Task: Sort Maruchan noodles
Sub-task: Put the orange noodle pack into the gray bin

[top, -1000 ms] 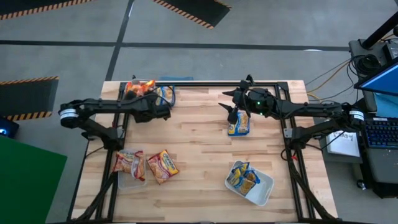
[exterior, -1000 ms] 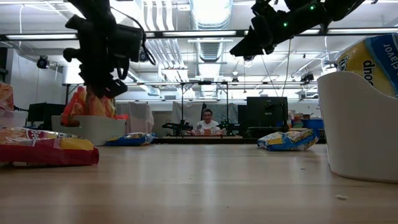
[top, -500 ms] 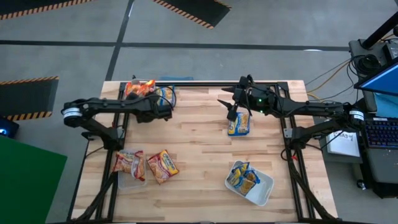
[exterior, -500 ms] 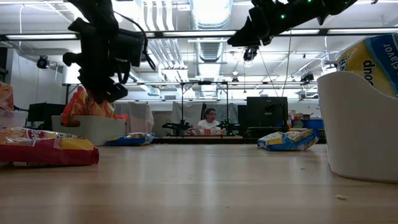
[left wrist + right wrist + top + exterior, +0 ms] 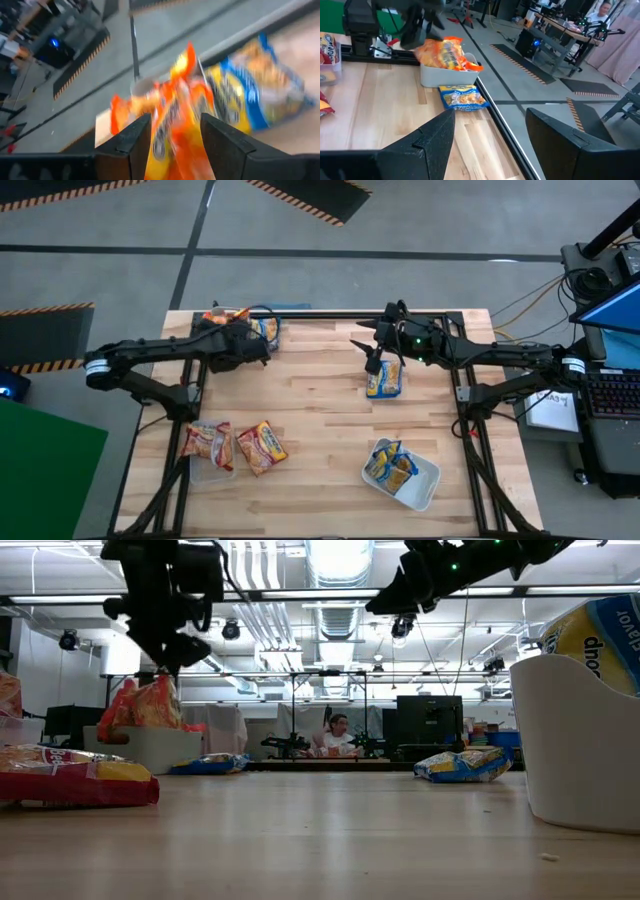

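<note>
since a second ago the left gripper (image 5: 222, 332) has risen a little over the far-left corner, and its jaws, then pinched on an orange packet (image 5: 172, 125), have parted. they now stand spread to either side of it in the left wrist view, with the packet standing on end in the white tub (image 5: 442, 75) straight ahead of the fingers; whether they touch it i cannot tell. a blue packet (image 5: 462, 97) lies flat just beside that tub, nearer the left arm than the right, so it looks like the likelier next pick for that side. over the far middle, the right gripper (image 5: 373, 362) hangs unmoved, jaws spread and empty, directly above another blue packet (image 5: 384, 383) whose long axis runs toward the near edge.
</note>
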{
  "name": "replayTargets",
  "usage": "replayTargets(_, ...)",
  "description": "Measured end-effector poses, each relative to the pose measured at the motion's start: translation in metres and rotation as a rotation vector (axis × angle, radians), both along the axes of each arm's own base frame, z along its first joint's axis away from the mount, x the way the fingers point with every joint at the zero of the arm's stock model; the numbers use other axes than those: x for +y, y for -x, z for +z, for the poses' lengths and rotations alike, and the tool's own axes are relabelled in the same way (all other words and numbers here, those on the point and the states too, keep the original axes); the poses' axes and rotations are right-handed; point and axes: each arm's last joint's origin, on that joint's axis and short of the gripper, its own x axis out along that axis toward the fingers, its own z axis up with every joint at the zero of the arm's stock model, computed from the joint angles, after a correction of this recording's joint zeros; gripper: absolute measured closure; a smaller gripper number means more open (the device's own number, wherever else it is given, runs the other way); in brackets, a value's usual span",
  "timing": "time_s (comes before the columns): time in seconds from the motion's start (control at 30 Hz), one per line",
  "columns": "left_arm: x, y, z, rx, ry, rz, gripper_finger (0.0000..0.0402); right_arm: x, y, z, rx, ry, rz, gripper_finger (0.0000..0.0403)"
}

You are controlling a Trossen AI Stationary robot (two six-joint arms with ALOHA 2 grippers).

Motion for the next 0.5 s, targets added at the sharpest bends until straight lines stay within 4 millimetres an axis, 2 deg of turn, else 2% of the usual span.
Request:
replayTargets(0.23, 0.01, 0.003, 0.01, -0.019, -0.157, 0.046, 0.0256, -0.001, 0.0, 0.001, -0.004, 0.006, -0.005, 0.017)
replayTargets(0.5, 0.023, -0.002, -0.013, 0.05, -0.133, 0.092, 0.0279, -0.003, 0.001, 0.001, -0.006, 0.013, -0.01, 0.017)
